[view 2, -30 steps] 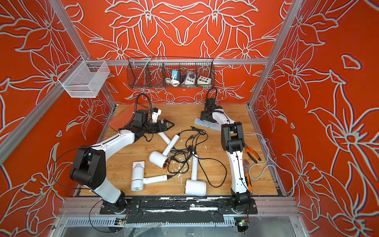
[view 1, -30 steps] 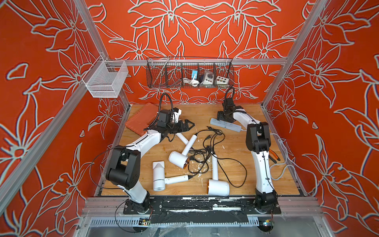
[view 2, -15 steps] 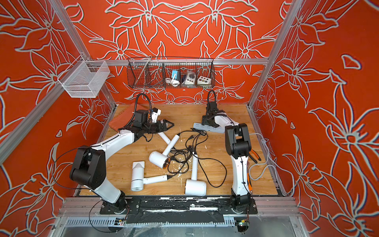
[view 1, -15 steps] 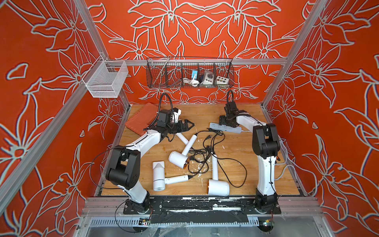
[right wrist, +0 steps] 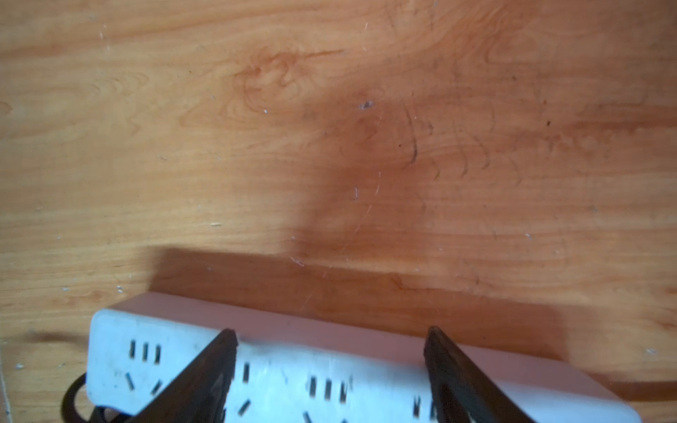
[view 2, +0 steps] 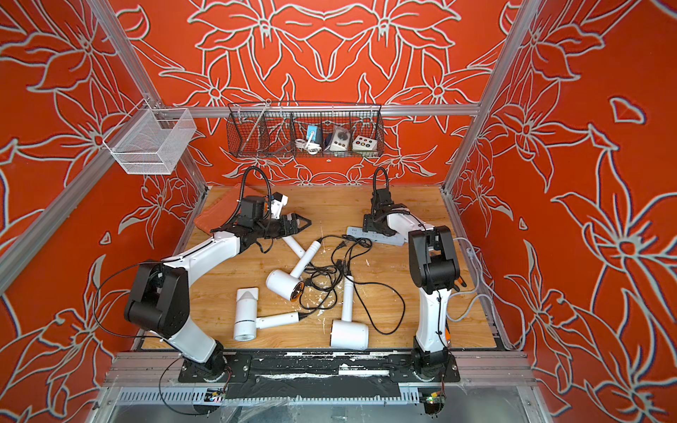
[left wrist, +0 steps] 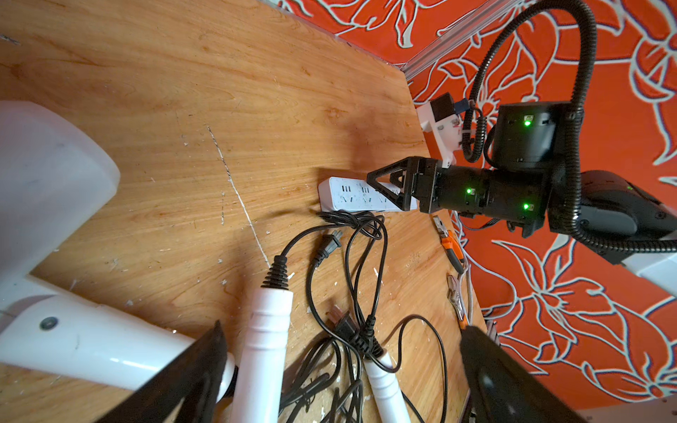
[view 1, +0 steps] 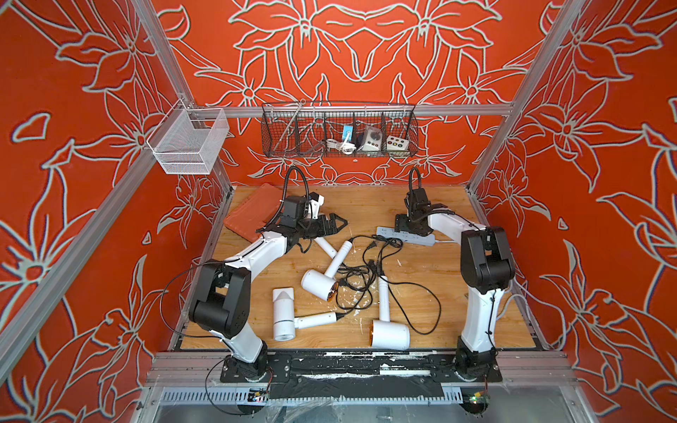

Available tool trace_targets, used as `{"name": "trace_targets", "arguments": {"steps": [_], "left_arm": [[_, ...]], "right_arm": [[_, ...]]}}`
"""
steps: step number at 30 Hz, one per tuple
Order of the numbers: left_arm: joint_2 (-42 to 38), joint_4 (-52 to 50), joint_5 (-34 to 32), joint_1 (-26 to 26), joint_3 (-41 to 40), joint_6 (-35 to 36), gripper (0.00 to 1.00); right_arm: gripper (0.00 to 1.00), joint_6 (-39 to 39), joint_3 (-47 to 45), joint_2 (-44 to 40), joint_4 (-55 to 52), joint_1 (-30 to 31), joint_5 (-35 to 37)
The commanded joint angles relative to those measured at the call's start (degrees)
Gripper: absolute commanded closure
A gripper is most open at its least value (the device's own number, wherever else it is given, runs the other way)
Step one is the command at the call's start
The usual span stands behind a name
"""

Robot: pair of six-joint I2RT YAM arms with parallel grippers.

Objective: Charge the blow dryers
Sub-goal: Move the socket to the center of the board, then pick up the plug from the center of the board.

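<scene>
The strip (view 1: 421,240) has slid nearer the cords (view 1: 381,252), and the right gripper (right wrist: 329,337) has come with it, jaws spread over the sockets. The left gripper (left wrist: 342,327) hovers with its jaws wide apart. Four dryers (view 1: 317,282) lie on the desk (view 1: 366,205), cords tangled. The wire basket (view 1: 278,141) holds a cable (view 1: 339,145) and boxes (view 1: 397,143).

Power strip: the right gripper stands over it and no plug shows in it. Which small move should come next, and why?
Probably the left gripper, open, should reach for the loose plug lying near the power strip; the right gripper, open over the strip, could steady it.
</scene>
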Motion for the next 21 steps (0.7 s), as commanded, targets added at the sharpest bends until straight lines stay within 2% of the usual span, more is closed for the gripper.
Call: {"name": "trace_targets", "arguments": {"steps": [1,5,9,13,21], "left_arm": [[-0.8,0.2,1.0,0.2,1.0,0.5,0.01],[-0.5,0.0,0.7,0.2,1.0,0.8,0.02],[-0.3,-0.4,0.5,0.2,1.2,1.0,0.01],[0.1,-0.1,1.0,0.2,1.2,0.7,0.02],[1.2,-0.8,0.9,0.2,1.5,1.0,0.01]], "right_arm": [[0.17,-1.3,4.1,-0.5,-6.1,0.0,3.1],[0.17,-1.2,6.9,-2.2,-8.0,-0.1,4.0],[0.20,-0.5,1.3,-8.0,-4.9,0.8,0.2],[0.22,-1.9,-4.1,-11.8,-2.8,4.1,-3.8],[0.30,0.5,-5.3,-9.2,-2.5,9.6,-9.4]]}}
